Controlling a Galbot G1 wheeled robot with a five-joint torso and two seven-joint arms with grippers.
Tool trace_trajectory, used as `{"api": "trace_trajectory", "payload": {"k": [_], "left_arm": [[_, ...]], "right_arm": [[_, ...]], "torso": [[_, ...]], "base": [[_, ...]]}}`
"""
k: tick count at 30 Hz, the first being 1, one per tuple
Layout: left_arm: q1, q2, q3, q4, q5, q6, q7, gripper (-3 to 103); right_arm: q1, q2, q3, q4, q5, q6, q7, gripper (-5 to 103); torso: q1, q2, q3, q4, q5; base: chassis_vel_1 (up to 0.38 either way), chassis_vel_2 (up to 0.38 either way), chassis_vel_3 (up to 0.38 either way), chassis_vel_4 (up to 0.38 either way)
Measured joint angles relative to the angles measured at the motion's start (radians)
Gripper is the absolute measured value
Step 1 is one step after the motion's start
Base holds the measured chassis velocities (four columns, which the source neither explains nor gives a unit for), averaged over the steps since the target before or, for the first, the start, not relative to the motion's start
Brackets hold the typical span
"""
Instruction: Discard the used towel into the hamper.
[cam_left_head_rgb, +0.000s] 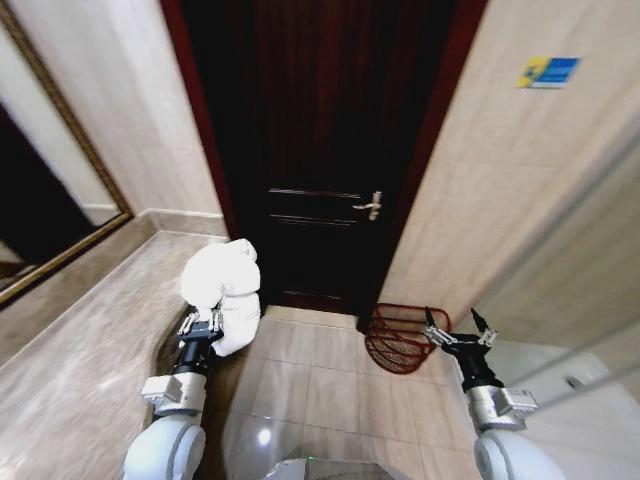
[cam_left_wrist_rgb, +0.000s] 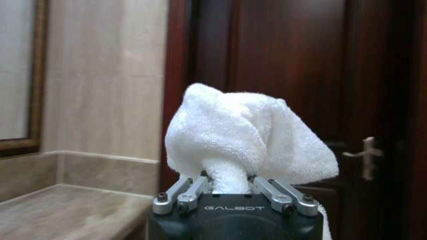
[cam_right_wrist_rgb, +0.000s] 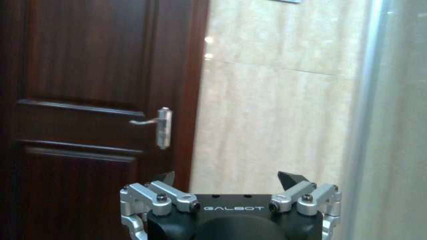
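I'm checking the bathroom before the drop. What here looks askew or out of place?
The hamper isn't askew: the red-brown wire basket stands upright on the floor by the dark door, its mouth facing up. The towel is bunched in the left gripper; the right gripper hangs open beside the hamper.

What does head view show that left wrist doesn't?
Head view alone: the hamper on the floor by the door's right side, and the right gripper open, empty, beside it. Left wrist view alone: a close look at the left gripper pinching a fold of the towel. Both: towel held up by the left gripper, dark door, its handle, countertop.
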Motion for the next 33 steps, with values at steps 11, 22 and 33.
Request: {"api": "trace_trajectory", "payload": {"k": [11, 22, 33], "left_arm": [[-0.014, -0.008, 0.001, 0.016, 0.007, -0.037, 0.001, 21], [-0.014, -0.007, 0.002, 0.008, 0.01, -0.037, 0.002, 21], [-0.012, -0.01, 0.004, 0.006, 0.012, -0.037, 0.003, 21]], "right_arm": [[-0.003, -0.003, 0.002, 0.0, 0.004, -0.009, 0.005, 100], [-0.005, -0.002, 0.001, 0.004, 0.006, -0.012, 0.007, 100], [-0.009, 0.0, 0.004, 0.003, 0.007, -0.006, 0.007, 100]], "torso": [[0.0, 0.0, 0.0, -0.0003, 0.0], [0.0, 0.0, 0.0, 0.0002, 0.0], [0.0, 0.0, 0.0, 0.0001, 0.0]], "base": [[-0.106, -0.108, -0.109, -0.108], [-0.012, -0.002, -0.002, -0.007], [-0.038, -0.033, 0.039, 0.039]]}}
